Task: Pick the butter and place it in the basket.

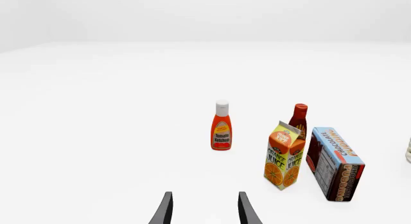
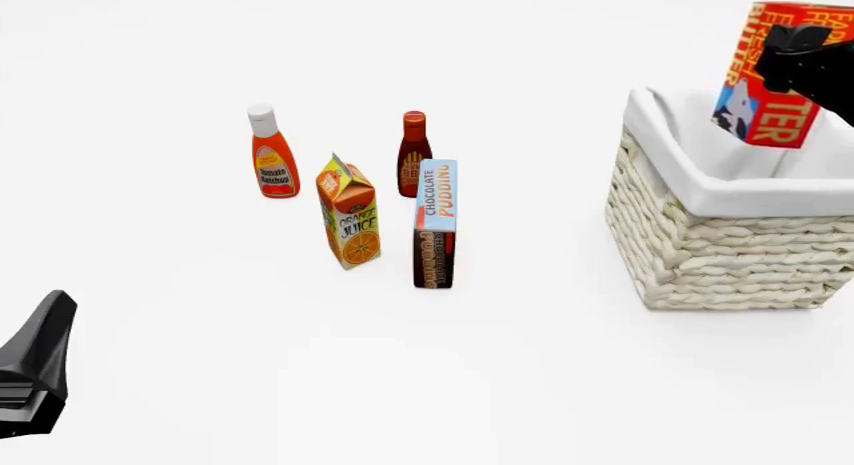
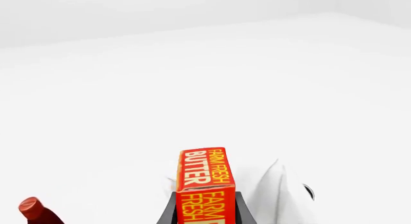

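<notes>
The butter, a red-orange box with white and yellow lettering, hangs in the air above the basket, held by my right gripper, which is shut on it. In the right wrist view the butter sits between the black fingers, with the basket's white cloth lining just below. The basket is a cream woven one at the right of the table. My left gripper is open, low at the near left, well apart from the groceries.
A ketchup bottle, an orange juice carton, a dark red sauce bottle and a chocolate pudding box stand grouped left of the basket. My left arm rests at the near left edge.
</notes>
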Action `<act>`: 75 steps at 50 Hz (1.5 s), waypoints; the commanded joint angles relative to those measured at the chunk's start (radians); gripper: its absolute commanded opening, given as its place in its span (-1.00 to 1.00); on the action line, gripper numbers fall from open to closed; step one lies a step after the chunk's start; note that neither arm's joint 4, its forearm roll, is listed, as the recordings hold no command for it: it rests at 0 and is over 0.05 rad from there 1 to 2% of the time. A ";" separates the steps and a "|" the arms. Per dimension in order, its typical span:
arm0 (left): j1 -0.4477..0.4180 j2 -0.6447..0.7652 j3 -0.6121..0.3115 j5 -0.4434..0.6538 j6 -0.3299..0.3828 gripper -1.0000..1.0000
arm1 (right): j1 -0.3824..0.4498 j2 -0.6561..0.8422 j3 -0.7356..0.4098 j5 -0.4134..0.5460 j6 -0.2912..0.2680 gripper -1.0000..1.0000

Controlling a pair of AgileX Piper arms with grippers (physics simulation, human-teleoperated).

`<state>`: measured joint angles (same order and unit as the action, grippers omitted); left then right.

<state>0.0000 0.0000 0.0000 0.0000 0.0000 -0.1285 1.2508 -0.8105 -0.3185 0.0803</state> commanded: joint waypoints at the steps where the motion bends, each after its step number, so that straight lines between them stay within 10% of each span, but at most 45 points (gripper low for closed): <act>1: 0.000 0.000 0.000 0.000 0.000 1.00 | -0.011 -0.003 -0.012 -0.016 0.023 -1.00; 75: 0.000 0.000 0.000 0.000 0.000 1.00 | -0.039 0.156 -0.048 -0.123 -0.004 -1.00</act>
<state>0.0000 0.0000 0.0000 0.0000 0.0000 -0.1604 1.3943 -0.8405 -0.4235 0.0552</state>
